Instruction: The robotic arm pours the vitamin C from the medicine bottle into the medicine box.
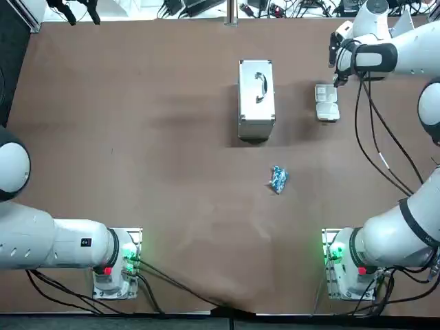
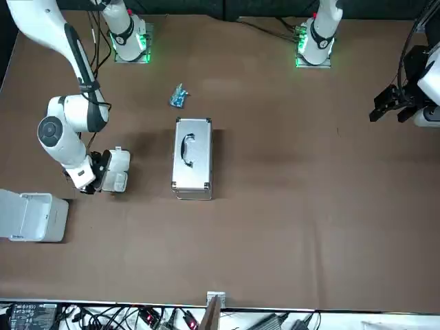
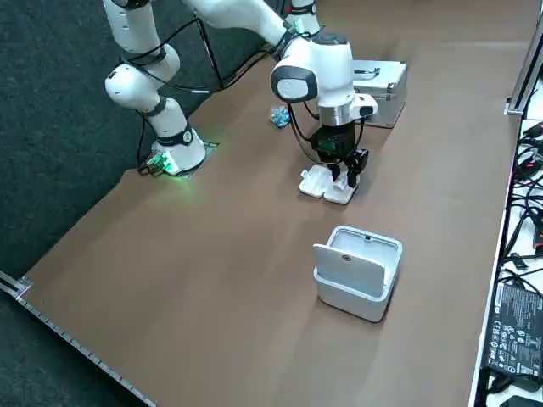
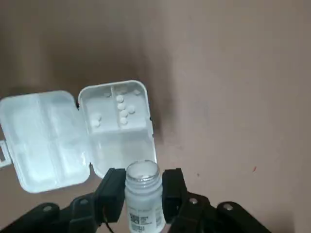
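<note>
The right gripper has its black fingers clamped on a small white open medicine bottle, its mouth at the edge of the open white plastic pill box, which holds small white tablets.

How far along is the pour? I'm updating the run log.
Done: the medicine box lies open with several tablets in its compartments. In hand: the right end effector grips the uncapped medicine bottle close by the box. Remaining: perhaps more pouring; something white shows inside the bottle's mouth.
</note>
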Robot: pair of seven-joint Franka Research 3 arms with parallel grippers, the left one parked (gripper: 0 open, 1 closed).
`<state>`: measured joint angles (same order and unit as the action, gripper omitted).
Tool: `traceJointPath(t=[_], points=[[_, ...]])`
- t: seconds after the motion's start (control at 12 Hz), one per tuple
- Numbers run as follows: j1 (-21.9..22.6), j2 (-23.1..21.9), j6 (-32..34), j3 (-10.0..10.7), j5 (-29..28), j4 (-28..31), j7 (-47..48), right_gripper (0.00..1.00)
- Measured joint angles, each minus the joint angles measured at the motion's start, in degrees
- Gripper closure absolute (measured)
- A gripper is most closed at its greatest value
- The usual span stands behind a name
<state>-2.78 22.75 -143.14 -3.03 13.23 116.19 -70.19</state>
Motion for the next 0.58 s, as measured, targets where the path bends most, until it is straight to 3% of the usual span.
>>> traceJointPath(t=[0.58], points=[[1.05,0.21,1.00,-1.09,9.52,0.68,0.18,0.57]])
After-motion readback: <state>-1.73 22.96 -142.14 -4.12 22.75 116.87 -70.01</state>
